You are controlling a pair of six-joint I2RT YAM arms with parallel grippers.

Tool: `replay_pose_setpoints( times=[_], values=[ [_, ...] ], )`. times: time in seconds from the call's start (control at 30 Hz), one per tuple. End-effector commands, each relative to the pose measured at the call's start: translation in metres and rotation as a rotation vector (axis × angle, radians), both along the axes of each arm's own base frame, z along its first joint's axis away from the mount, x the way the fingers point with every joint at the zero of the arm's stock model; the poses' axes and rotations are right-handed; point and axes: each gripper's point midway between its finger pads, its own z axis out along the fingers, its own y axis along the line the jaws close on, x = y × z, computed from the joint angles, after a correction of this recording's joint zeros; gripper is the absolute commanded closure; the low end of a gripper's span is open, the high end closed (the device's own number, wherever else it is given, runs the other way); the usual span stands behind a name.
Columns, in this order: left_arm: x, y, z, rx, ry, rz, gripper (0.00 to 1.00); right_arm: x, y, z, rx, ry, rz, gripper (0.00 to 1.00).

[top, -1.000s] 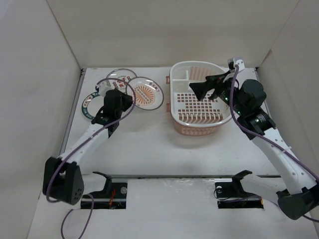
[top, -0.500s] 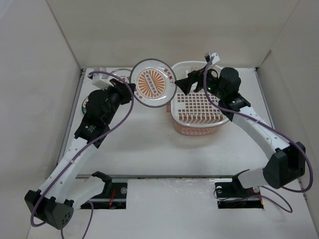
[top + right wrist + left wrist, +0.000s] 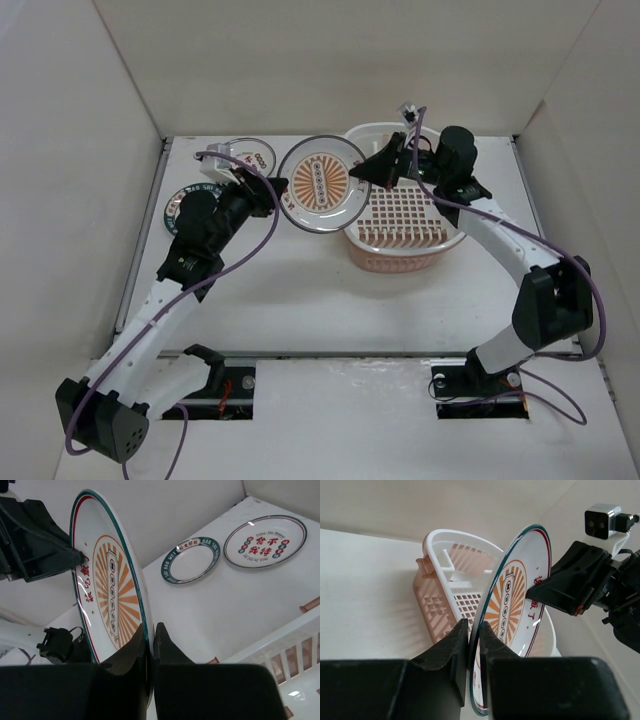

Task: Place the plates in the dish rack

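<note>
Two grippers share one plate. Biggest in my view is the dish rack (image 3: 405, 255), which has no label. At its left rim the sunburst plate (image 3: 322, 183) is held up on edge, its red characters too small to read. Left of the rack lie the red-character plate (image 3: 264, 541) and the green-rimmed plate (image 3: 191, 560), lettering illegible. The left gripper (image 3: 474, 627) pinches the sunburst plate's far-from-rack rim and the right gripper (image 3: 150, 630) pinches its rack-side rim.

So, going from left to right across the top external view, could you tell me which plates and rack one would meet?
green-rimmed plate → red-character plate → sunburst plate → dish rack
</note>
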Motion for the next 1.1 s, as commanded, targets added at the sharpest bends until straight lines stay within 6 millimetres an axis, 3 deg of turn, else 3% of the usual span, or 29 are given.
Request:
replay_pose_setpoints(
  times=[0.0,0.03,0.07,0.1,0.13,0.17,0.2,0.23,0.27,0.3,0.33,0.37,0.4,0.47,0.5,0.53,0.57,0.6,0.77,1.07],
  values=[
    [-0.012,-0.006,0.057,-0.112,-0.155,-0.051,1.00,-0.006,0.002,0.029,0.033,-0.108,0.044,1.00],
    [-0.007,0.001,0.057,-0.122,-0.136,-0.016,0.98,-0.008,0.000,0.038,0.046,-0.115,0.028,1.00],
    [-0.003,0.006,0.053,-0.120,-0.118,0.022,0.63,-0.006,-0.006,0.043,0.051,-0.126,0.002,1.00],
    [0.000,0.010,0.049,-0.115,-0.104,0.041,0.37,-0.005,-0.012,0.045,0.058,-0.114,-0.021,1.00],
    [-0.001,0.013,0.053,-0.121,-0.114,0.056,0.19,-0.015,-0.016,0.060,0.079,-0.128,-0.035,1.00],
    [-0.001,0.013,0.053,-0.130,-0.108,0.055,0.19,-0.013,-0.026,0.069,0.091,-0.146,-0.087,1.00],
    [-0.003,0.016,0.053,-0.134,-0.112,0.065,0.04,-0.016,-0.033,0.079,0.109,-0.155,-0.122,1.00],
    [-0.006,0.017,0.055,-0.134,-0.114,0.065,0.00,-0.016,-0.044,0.089,0.123,-0.177,-0.174,1.00],
    [-0.005,0.019,0.055,-0.136,-0.113,0.076,0.00,-0.029,-0.054,0.107,0.137,-0.187,-0.225,1.00],
    [-0.008,0.023,0.058,-0.140,-0.119,0.089,0.00,-0.016,-0.073,0.117,0.160,-0.176,-0.377,1.00],
    [-0.010,0.025,0.057,-0.148,-0.107,0.097,0.00,-0.016,-0.085,0.125,0.169,-0.180,-0.457,1.00],
    [-0.009,0.027,0.054,-0.145,-0.097,0.110,0.00,-0.022,-0.104,0.127,0.148,-0.177,-0.562,1.00],
    [-0.006,0.031,0.051,-0.143,-0.085,0.138,0.00,-0.006,-0.136,0.127,0.154,-0.151,-0.788,1.00],
    [-0.008,0.033,0.049,-0.142,-0.049,0.167,0.00,-0.008,-0.160,0.131,0.124,-0.126,-0.961,1.00],
    [-0.004,0.034,0.043,-0.131,-0.022,0.192,0.00,-0.006,-0.171,0.111,0.051,-0.063,-1.050,1.00],
    [-0.002,0.042,0.049,-0.136,-0.019,0.248,0.00,-0.005,-0.186,0.106,0.025,-0.047,-1.168,1.00],
    [0.006,0.044,0.032,-0.101,0.037,0.277,0.00,-0.006,-0.190,0.100,0.000,-0.037,-1.210,1.00],
    [0.007,0.042,0.029,-0.093,0.052,0.285,0.00,-0.005,-0.192,0.084,-0.055,-0.001,-1.252,1.00],
    [0.010,0.044,0.018,-0.101,0.102,0.328,0.00,0.003,-0.204,0.049,-0.211,0.073,-1.462,1.00],
    [0.003,0.049,0.026,-0.103,0.104,0.357,0.00,0.027,-0.172,-0.002,-0.409,0.138,-1.456,1.00]
  ],
)
